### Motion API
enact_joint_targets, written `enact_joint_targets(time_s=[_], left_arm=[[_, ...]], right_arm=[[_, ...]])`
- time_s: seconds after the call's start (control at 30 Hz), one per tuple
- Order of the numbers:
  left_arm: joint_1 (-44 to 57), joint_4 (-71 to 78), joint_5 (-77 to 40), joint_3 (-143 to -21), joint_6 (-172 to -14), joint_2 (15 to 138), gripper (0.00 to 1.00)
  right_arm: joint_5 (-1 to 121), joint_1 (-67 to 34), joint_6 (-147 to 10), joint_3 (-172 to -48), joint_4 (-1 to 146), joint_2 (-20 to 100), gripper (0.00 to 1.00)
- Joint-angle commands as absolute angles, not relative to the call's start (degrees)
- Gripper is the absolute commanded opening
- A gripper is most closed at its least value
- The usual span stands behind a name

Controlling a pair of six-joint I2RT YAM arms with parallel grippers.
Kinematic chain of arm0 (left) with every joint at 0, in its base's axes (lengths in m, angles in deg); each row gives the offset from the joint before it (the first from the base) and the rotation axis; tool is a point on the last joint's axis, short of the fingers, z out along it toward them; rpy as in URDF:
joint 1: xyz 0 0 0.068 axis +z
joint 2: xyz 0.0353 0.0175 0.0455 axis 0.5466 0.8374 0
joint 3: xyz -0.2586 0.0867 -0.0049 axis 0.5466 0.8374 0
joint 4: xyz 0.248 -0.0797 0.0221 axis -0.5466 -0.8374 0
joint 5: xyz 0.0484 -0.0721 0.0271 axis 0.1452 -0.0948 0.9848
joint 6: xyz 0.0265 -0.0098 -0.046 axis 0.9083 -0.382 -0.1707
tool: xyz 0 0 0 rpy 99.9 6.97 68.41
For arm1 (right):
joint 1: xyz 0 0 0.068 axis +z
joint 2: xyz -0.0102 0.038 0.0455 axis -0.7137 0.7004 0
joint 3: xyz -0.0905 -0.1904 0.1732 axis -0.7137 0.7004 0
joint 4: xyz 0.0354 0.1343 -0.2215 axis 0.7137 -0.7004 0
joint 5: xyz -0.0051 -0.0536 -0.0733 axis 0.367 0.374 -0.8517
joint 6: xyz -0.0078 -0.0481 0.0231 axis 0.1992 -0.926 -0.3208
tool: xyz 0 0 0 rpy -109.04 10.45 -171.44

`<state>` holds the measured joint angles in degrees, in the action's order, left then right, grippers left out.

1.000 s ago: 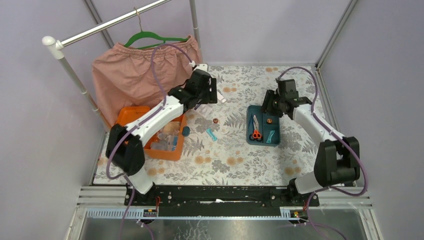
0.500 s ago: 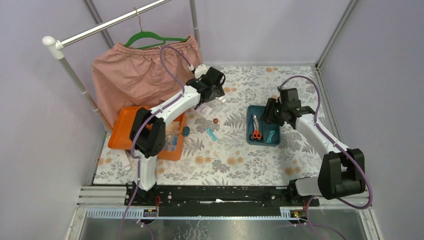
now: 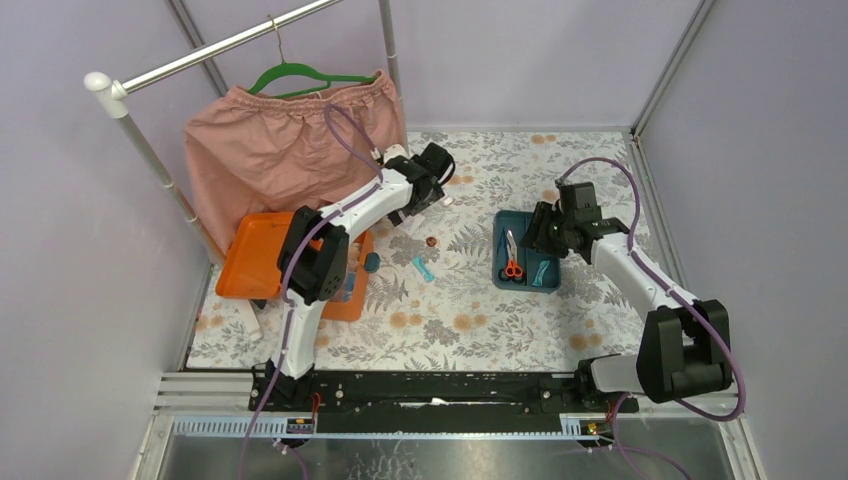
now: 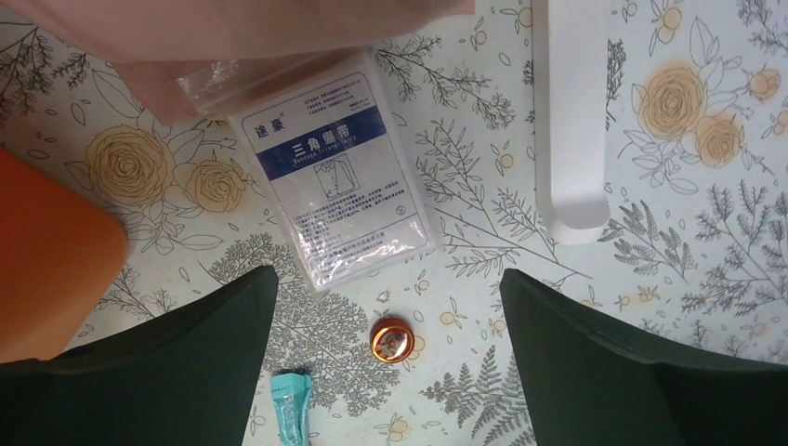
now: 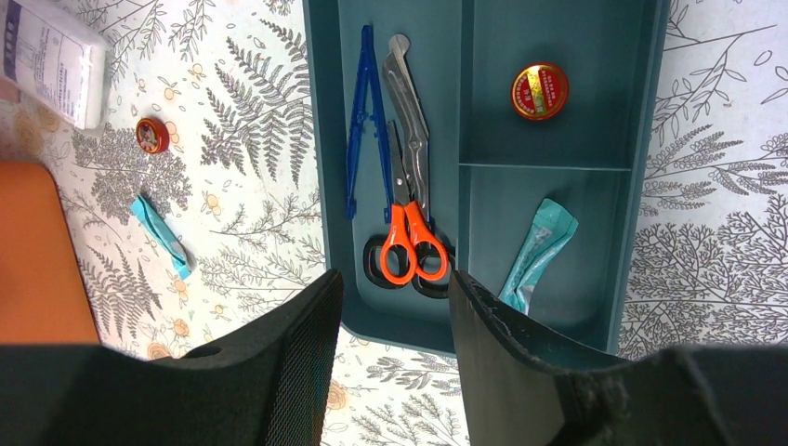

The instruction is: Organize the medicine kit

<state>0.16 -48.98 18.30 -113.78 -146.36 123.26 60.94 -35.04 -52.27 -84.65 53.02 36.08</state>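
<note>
L hand (image 4: 386, 288) wide open, empty, above white packet (image 4: 334, 177) and small tin (image 4: 389, 339), toward bench (image 3: 470, 330) far edge. R hand (image 5: 395, 279) part open, empty, over insert tray (image 3: 497, 250), nearer right edge; scissors (image 5: 406, 251), tweezers (image 5: 358, 121) inside. Orange box (image 3: 262, 262), lid open, at left edge. Teal sachet (image 4: 293, 409) loose btwn box and tray.

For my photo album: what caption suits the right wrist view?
Teal tray holding orange-handled scissors, blue tweezers, a red tin and a teal packet.

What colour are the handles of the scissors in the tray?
The scissors' handles are orange; the right wrist view shows them best.
</note>
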Motion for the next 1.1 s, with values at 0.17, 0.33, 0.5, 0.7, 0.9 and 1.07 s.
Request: enact_joint_targets(time_s=[0.17, 0.33, 0.5, 0.7, 0.9, 1.07], left_arm=[[3.98, -50.25, 17.15, -112.28, -152.43, 124.21, 0.99], [3.96, -49.81, 15.6, -111.48, -153.56, 125.31, 0.99], [3.98, -48.47, 14.48, -109.92, -154.67, 125.83, 0.99], [3.94, -48.43, 15.35, -109.76, -156.2, 126.65, 0.99], [4.0, -48.3, 15.6, -111.11, -156.64, 128.15, 0.99], [3.96, -48.31, 15.7, -112.33, -156.88, 129.17, 0.99]], right_arm=[[59.48, -34.64, -51.39, -82.3, 55.2, 31.53, 0.54], [59.11, -34.73, -51.72, -82.11, 54.84, 31.13, 0.56], [59.24, -34.64, -52.14, -82.18, 54.5, 31.0, 0.58], [58.51, -34.68, -52.42, -81.67, 54.15, 30.21, 0.6], [58.32, -34.64, -52.56, -80.96, 54.2, 30.15, 0.6], [58.32, -34.69, -52.69, -80.64, 54.14, 29.87, 0.6]])
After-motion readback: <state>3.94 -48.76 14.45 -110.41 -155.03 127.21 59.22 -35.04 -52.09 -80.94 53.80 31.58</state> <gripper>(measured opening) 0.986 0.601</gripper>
